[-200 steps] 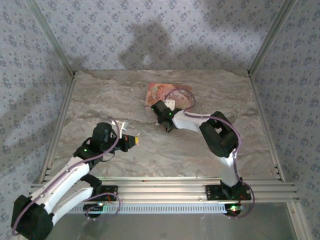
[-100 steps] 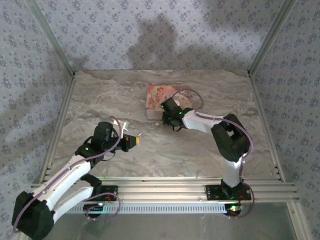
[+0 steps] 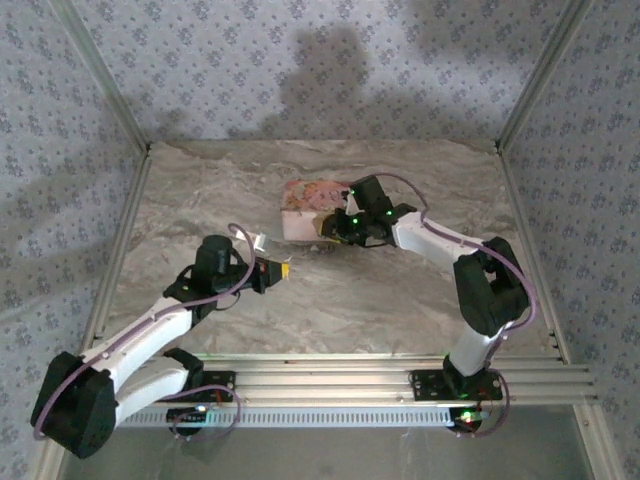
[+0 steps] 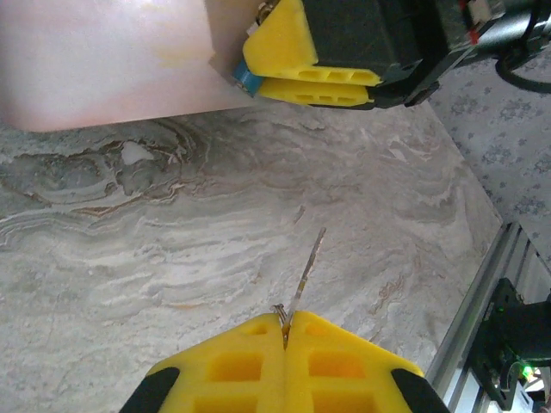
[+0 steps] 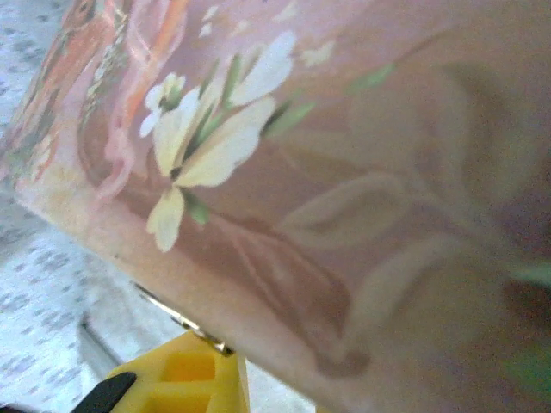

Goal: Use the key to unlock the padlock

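The floral box (image 3: 303, 198), with the right gripper (image 3: 327, 232) at its near side, blocks the tabletop's (image 3: 400, 310) far middle; the 2 far corners lie open.

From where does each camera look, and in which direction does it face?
Top external: above and behind the arms, looking down on the table; both arms show, with the left gripper and the right gripper.
Left wrist: low over the table, facing the floral box; its yellow fingers pinch the key.
Right wrist: close against the floral box; one yellow finger shows at the bottom.
Shared: the floral box appears in all three.
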